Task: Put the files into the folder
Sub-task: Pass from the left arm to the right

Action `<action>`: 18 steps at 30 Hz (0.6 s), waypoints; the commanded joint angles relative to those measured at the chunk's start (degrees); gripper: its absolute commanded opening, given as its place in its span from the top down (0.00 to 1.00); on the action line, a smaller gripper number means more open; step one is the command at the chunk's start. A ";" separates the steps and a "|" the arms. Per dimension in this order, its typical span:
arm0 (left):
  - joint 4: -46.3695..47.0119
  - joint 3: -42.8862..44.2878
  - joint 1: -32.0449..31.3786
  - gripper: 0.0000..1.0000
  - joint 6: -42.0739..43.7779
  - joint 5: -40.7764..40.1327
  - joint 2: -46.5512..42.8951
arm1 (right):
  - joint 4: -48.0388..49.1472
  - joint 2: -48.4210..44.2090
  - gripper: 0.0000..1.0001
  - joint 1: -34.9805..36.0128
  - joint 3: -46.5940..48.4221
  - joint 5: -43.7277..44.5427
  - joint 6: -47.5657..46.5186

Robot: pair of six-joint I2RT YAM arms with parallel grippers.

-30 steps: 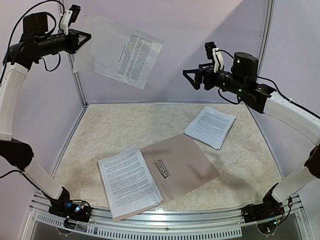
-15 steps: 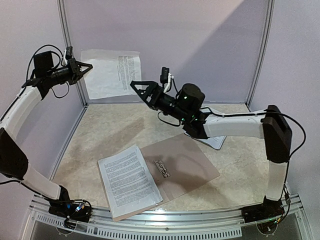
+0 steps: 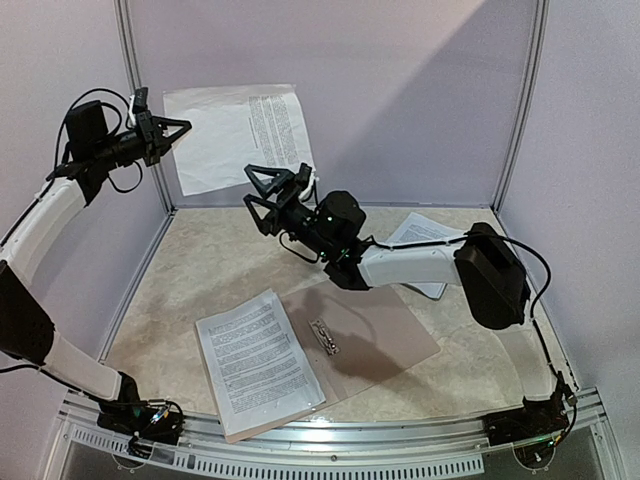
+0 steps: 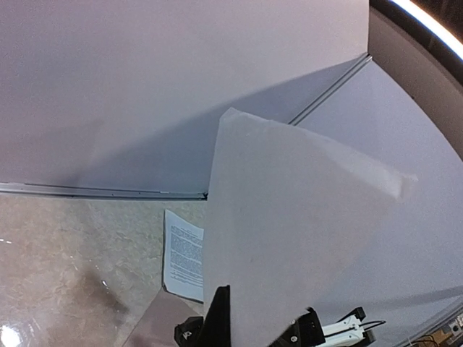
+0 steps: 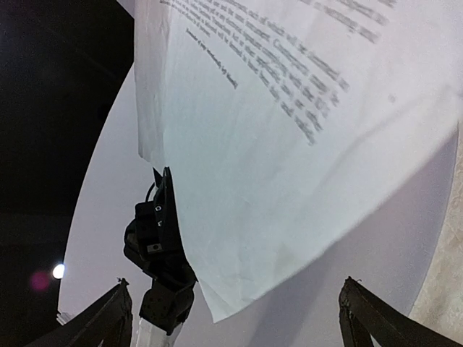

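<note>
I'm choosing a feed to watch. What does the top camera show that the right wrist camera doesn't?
Only the top: the open folder with a sheet on its left leaf, and a stack behind the right arm. Only the right wrist: the raised sheet close up, framed by the open right claw. Both: the raised sheet, held by the shut left claw.

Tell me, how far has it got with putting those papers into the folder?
Partly done. One stack of sheets already lies on the left half of the open folder. In hand: the left fingers pinch a single sheet up in the air, and the right fingers are open close beside it. Left to do: that sheet and the small pile on the table behind the right arm are not yet in.
</note>
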 commanded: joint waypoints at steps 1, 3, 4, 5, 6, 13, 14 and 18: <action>4.00 -1.46 -2.17 1.00 -1.93 2.24 -1.22 | 2.49 3.47 0.02 -1.15 4.06 3.62 1.55; 5.44 -2.21 -2.69 1.00 -2.74 2.85 -1.51 | 4.11 4.05 0.08 -1.64 4.00 6.96 2.41; 5.56 -2.48 -2.91 1.00 -2.84 3.02 -1.60 | 5.56 4.38 0.15 -1.86 4.01 7.87 2.67; 5.64 -2.75 -3.09 1.00 -2.83 3.04 -1.68 | 6.80 4.96 0.27 -1.95 4.14 8.53 2.83; 5.73 -3.14 -3.25 1.00 -2.91 3.00 -1.70 | 8.09 5.30 0.39 -2.09 4.10 9.20 3.02; 8.18 -5.82 -3.90 1.00 -5.06 4.24 -1.76 | 14.03 5.60 1.00 -2.86 1.39 12.04 3.89; 8.05 -5.82 -3.87 1.00 -4.85 4.31 -1.75 | 14.77 5.23 1.00 -3.06 0.16 12.36 3.86; 1.54 -3.95 -3.82 0.62 3.39 2.22 -2.20 | 16.04 1.10 1.00 -3.86 -8.42 11.98 0.36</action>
